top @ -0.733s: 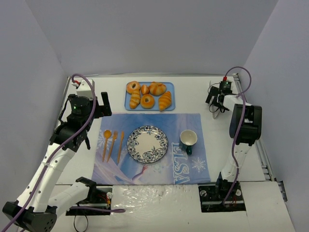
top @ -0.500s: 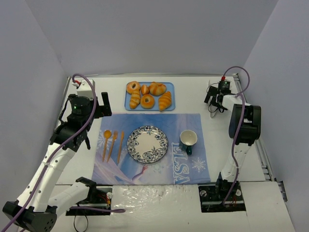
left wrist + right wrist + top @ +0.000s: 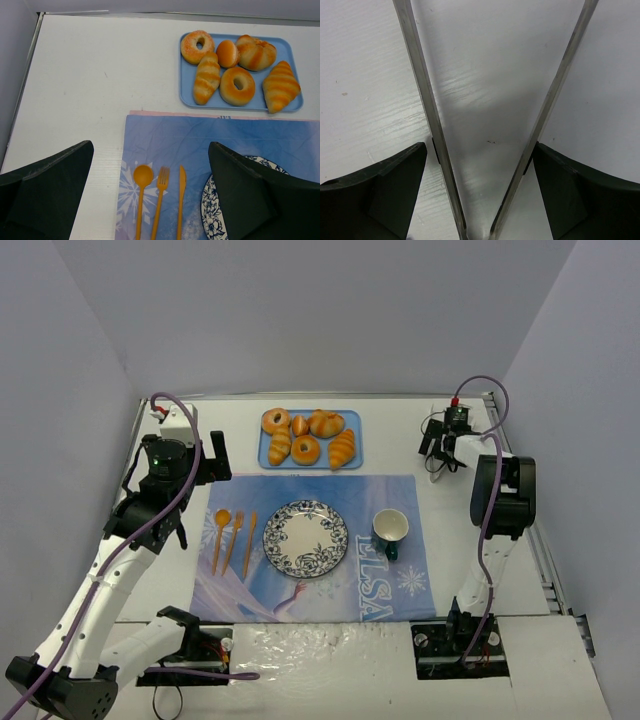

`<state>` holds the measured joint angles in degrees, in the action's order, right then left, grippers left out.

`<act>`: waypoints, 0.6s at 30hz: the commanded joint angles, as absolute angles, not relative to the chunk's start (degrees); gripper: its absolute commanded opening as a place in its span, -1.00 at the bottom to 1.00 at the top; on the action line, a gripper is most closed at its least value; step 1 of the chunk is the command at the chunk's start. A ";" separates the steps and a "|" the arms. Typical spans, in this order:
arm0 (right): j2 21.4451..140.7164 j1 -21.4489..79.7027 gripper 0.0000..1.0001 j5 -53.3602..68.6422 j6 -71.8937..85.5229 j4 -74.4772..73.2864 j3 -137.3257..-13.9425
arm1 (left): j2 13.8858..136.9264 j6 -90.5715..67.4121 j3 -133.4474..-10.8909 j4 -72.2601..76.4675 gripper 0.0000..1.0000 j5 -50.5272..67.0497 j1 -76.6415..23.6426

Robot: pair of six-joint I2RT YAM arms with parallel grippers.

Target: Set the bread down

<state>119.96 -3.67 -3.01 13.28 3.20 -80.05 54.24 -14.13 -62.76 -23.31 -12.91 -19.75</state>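
Observation:
The bread, a golden-orange ridged croissant, lies at the right end of the blue tray; it also shows in the left wrist view. The flowered plate sits on the blue placemat, bare. My left gripper is open and empty, held above the placemat's left edge near the orange cutlery. My right gripper is at the back right, over white table, its fingers pressed on the two arms of metal tongs.
The tray also holds two ring donuts, a paler croissant roll and small buns. An orange spoon, fork and knife lie left of the plate. A green cup stands right of it. Walls enclose the table.

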 commanded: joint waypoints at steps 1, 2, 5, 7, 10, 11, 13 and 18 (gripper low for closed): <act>122.02 -2.69 0.66 -6.38 13.22 -0.56 -82.53 | 54.18 -13.80 -65.74 -20.18 0.94 -12.76 -19.25; 122.37 -2.49 0.64 -6.48 13.46 -1.25 -82.81 | 54.12 -13.78 -65.72 -20.21 0.94 -12.85 -19.25; 123.54 -2.29 0.57 -7.18 14.71 -2.18 -83.48 | 53.97 -13.71 -65.65 -20.13 0.94 -13.00 -19.25; 124.15 -2.33 0.53 -7.34 15.51 -2.37 -83.67 | 54.05 -13.71 -65.65 -20.17 0.94 -13.01 -19.25; 124.78 -2.55 0.51 -6.29 16.02 -2.29 -83.91 | 54.08 -13.62 -65.65 -20.13 0.94 -13.04 -19.25; 124.92 -2.63 0.50 -5.85 16.05 -2.29 -83.96 | 54.11 -13.62 -65.65 -20.13 0.94 -13.07 -19.25; 125.23 -2.72 0.49 -5.10 16.02 -2.29 -84.12 | 54.17 -13.62 -65.69 -20.16 0.94 -13.06 -19.25; 125.77 -2.72 0.33 -4.06 15.90 -2.28 -84.20 | 54.23 -13.62 -65.74 -20.21 0.94 -13.18 -19.25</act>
<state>122.86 -2.59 -6.83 14.48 1.11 -84.11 54.24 -14.11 -62.76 -23.33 -12.93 -19.75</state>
